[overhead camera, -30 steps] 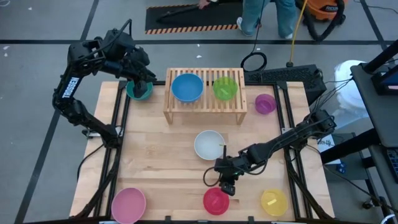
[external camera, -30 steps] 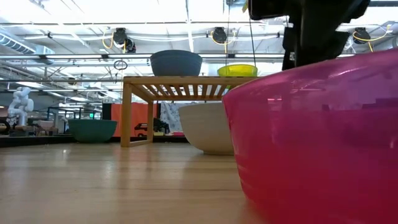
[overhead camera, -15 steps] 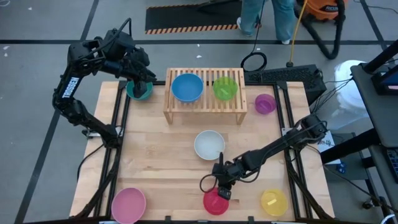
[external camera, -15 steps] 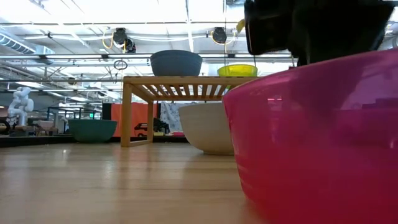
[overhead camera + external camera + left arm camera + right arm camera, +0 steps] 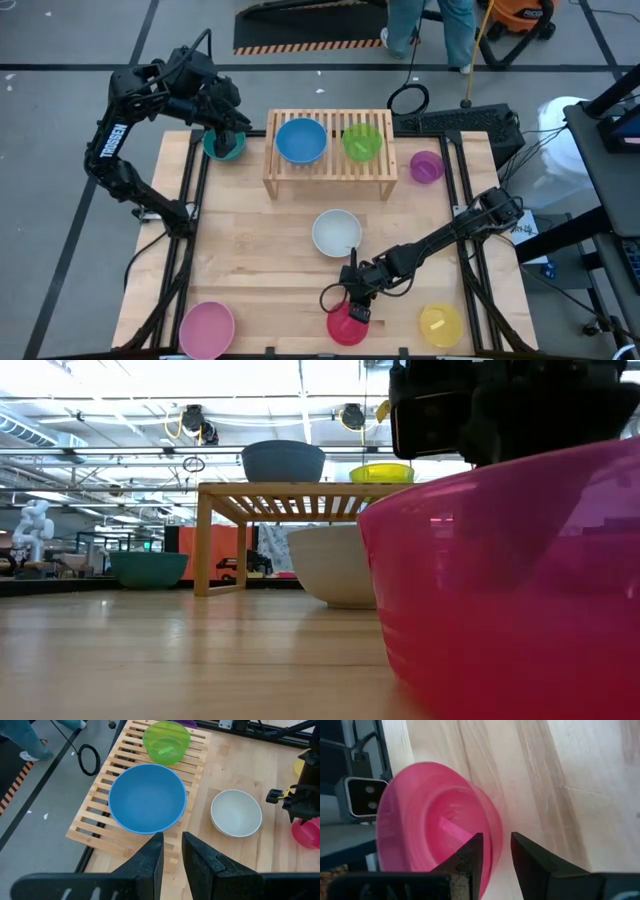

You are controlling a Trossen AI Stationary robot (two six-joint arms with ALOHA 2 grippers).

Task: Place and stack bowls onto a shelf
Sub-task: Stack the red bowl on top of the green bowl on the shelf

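The right gripper [image 5: 356,310] has dropped to the red bowl [image 5: 346,326], fingers open astride its rim, apparently ungripped. The left gripper [image 5: 228,137], narrowly open, waits above the teal bowl [image 5: 222,150].

Even, bright overhead light is filling the high view, with only soft, short shadows lying under the shelf [image 5: 330,152] toward six o'clock. In the low view, ceiling lamps are blowing out to white from ten to two o'clock, and a pale sheen is spreading over the table [image 5: 180,660]. The red bowl [image 5: 510,580] at three o'clock is looming huge and soft-edged. In the right wrist view that bowl [image 5: 435,815] is showing fairly sharp, and the wood around it is washing out toward one o'clock. The left wrist view is staying crisp, its lines bending slightly near the edges.
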